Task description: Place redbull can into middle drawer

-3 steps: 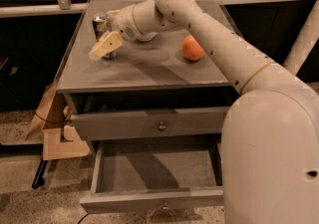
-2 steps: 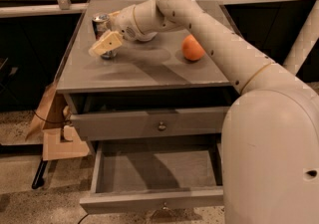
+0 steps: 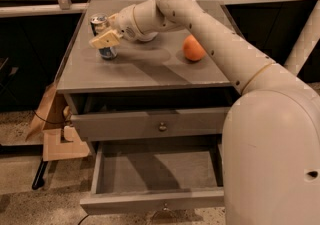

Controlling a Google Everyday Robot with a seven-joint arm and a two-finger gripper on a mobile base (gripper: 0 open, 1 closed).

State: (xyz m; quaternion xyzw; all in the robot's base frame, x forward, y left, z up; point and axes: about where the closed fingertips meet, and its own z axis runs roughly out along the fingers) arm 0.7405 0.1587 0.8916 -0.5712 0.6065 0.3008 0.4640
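Note:
The redbull can (image 3: 100, 20) stands upright at the back left of the grey cabinet top (image 3: 150, 71). My gripper (image 3: 106, 36) is at the can, and one cream finger (image 3: 105, 40) crosses in front of its middle. The can's shiny top and blue base (image 3: 108, 52) show above and below that finger. The middle drawer (image 3: 155, 176) is pulled out wide below, and its inside is bare. Its front (image 3: 150, 201) carries a small round knob.
An orange fruit (image 3: 193, 48) lies on the cabinet top to the right of my gripper. The uppermost drawer front (image 3: 125, 126) stands slightly out. A cardboard box (image 3: 62, 141) sits on the floor to the left. My white body (image 3: 275, 159) fills the right foreground.
My gripper has shifted slightly at the can. The can stays in the same spot on the cabinet top.

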